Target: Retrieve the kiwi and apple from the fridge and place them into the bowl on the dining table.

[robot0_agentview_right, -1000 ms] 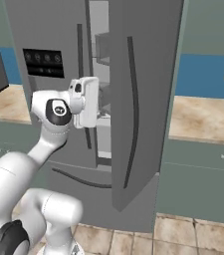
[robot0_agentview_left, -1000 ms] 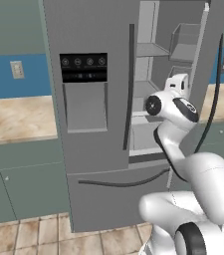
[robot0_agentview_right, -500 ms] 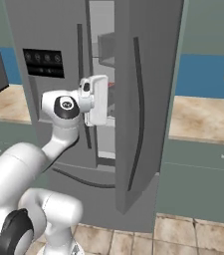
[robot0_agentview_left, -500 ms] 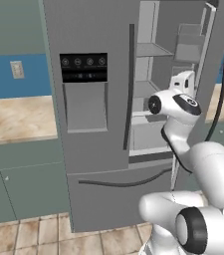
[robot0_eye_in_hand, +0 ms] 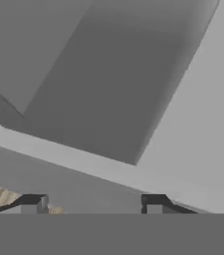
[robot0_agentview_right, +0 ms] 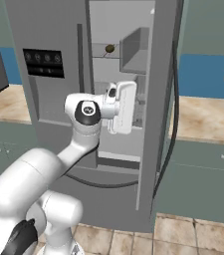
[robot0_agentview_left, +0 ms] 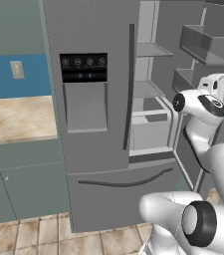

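Two dark fingertips (robot0_eye_in_hand: pixel 31 203) are seen at the bottom of the hand view, set well apart with nothing visible between them, so the gripper (robot0_eye_in_hand: pixel 92 204) is taken to be spread; whether anything is pinched below the frame edge cannot be told. Grey inner walls and a pale ledge of the fridge (robot0_agentview_left: pixel 93 124) are faced by the hand, and a strip of tan floor tile is glimpsed at the lower left of that view. In the right base view the white hand (robot0_agentview_right: pixel 122 107) is held at the open right-hand compartment, level with the middle shelves, with the arm (robot0_agentview_right: pixel 58 159) bent up from the lower left. The right door (robot0_agentview_right: pixel 161 99) is swung open toward the camera, its dark handle running down its edge. A small brown oval, the kiwi (robot0_agentview_right: pixel 110 49), is seen on an upper shelf, above the hand and apart from it. The black dispenser panel (robot0_agentview_left: pixel 83 67) is set in the closed left door. A beige counter (robot0_agentview_left: pixel 16 119) over teal cabinets (robot0_agentview_left: pixel 19 187) is seen beside the fridge.
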Controlling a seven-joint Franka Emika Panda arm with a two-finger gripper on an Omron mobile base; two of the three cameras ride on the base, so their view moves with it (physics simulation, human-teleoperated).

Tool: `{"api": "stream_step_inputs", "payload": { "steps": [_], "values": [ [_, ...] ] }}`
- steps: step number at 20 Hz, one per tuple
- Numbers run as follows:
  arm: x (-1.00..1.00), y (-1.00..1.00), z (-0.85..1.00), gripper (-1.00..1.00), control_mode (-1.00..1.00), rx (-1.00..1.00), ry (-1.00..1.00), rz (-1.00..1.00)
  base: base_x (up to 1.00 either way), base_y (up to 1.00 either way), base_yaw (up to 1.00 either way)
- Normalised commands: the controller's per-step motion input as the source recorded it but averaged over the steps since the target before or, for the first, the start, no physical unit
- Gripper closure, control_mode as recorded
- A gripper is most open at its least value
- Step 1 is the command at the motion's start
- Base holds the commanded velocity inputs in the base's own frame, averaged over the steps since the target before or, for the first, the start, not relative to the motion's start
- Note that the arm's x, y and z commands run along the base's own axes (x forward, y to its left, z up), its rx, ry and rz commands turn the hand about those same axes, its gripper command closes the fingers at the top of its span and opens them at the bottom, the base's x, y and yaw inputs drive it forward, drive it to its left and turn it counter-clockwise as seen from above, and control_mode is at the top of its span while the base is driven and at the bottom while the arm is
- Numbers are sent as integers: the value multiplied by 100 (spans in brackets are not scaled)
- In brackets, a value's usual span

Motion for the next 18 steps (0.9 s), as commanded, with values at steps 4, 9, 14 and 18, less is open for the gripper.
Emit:
{"api": "stream_step_inputs", "payload": {
  "steps": [4, 9, 14, 18],
  "values": [
    [-19, -74, 1, -100, -100, 4, 0, -13, 0, 0, 0],
    [-100, 11, 58, -100, -100, 16, -28, 0, 0, 0, 0],
    [-100, 72, 39, -100, -100, 19, -38, 0, 0, 0, 0],
    [-86, 92, 4, -100, -100, 37, -51, -1, 0, 0, 0]
  ]
}}
